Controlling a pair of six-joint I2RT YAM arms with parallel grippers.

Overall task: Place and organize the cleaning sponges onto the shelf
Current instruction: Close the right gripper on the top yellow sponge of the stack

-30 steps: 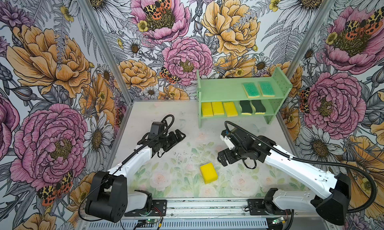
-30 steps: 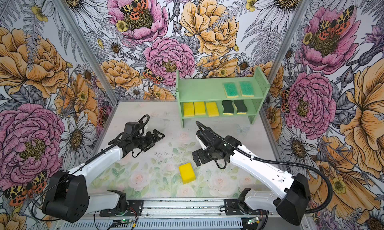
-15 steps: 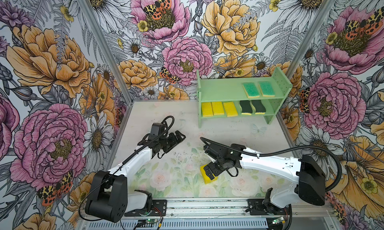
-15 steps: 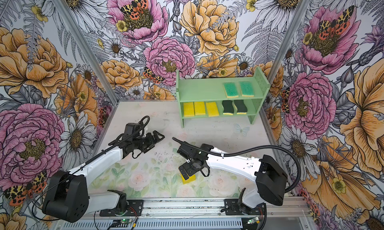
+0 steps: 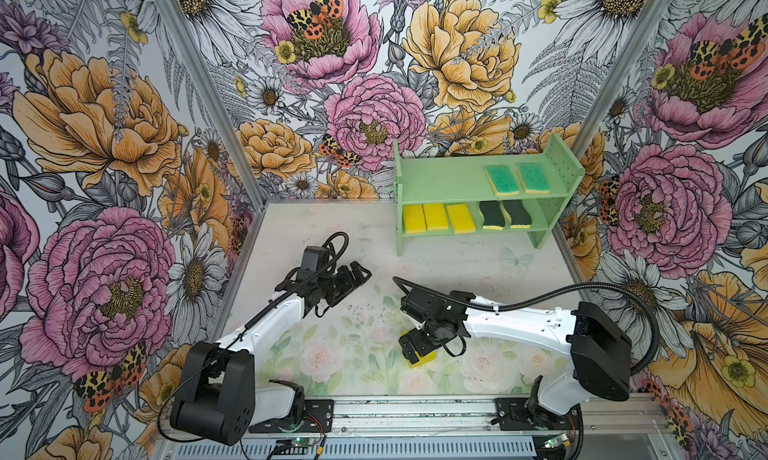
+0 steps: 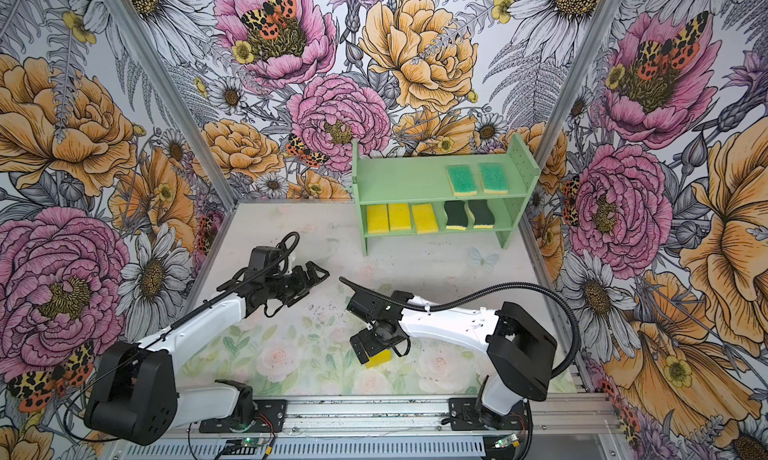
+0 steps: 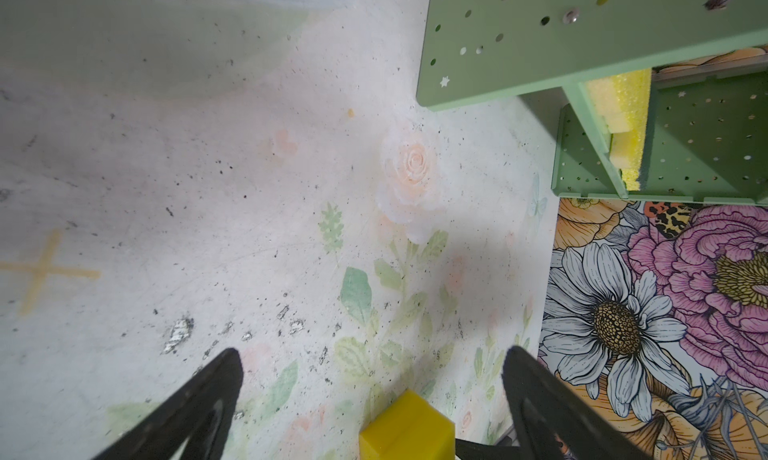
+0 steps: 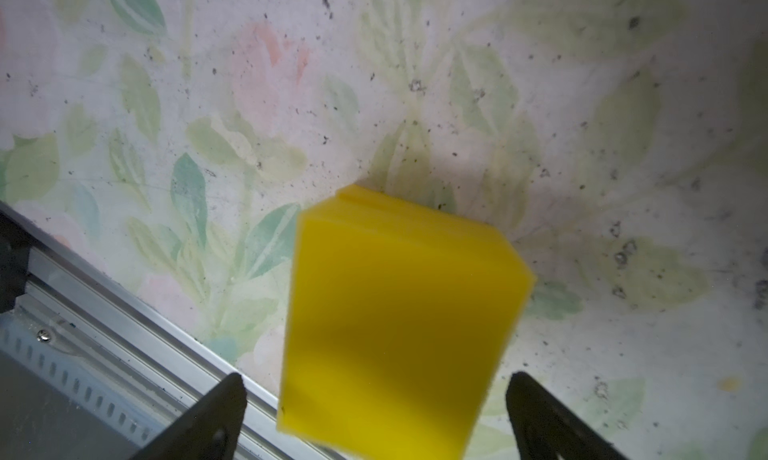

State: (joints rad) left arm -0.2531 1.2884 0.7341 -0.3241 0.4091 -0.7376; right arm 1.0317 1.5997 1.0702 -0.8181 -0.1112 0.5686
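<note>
Shelf: the mint-green shelf [image 5: 440,183] [image 6: 399,179] stands at the back right of the table [image 5: 316,245], close to the flowered walls; its pierced side panel also shows in the left wrist view [image 7: 582,42]
Top tier: two teal-topped sponges [image 5: 503,180] [image 6: 461,180] lie side by side at the right end, teal faces up; the left part of the tier is bare
Lower tier, left: three plain yellow sponges [image 5: 435,216] [image 6: 400,217] lie in a close row
Lower tier, right: two dark-green wavy sponges [image 5: 491,214] [image 6: 456,214] lie side by side, dark faces up, just beside the yellow row
Loose yellow sponge: it [image 5: 423,361] [image 6: 379,359] lies on the table near the front rail [image 5: 415,408], well apart from the shelf and mostly hidden under the right gripper in both top views
Sponge detail: the right wrist view shows a thick yellow block [image 8: 399,329] with a small step along one edge, possibly two sponges stacked, though the blur leaves that unsure
Right gripper: the right gripper [image 5: 417,352] [image 6: 370,349] [image 8: 374,395] points down over the loose yellow sponge, jaws spread wide, one finger on each side of the block with a gap showing at both, so nothing is clamped
Left gripper: the left gripper [image 5: 359,273] [image 6: 318,273] [image 7: 372,354] hangs above the middle left of the table, aimed toward the shelf, jaws wide apart and holding nothing
Left wrist view: bare table lies between the fingers, and a corner of the loose yellow sponge [image 7: 407,429] shows at the frame edge
</note>
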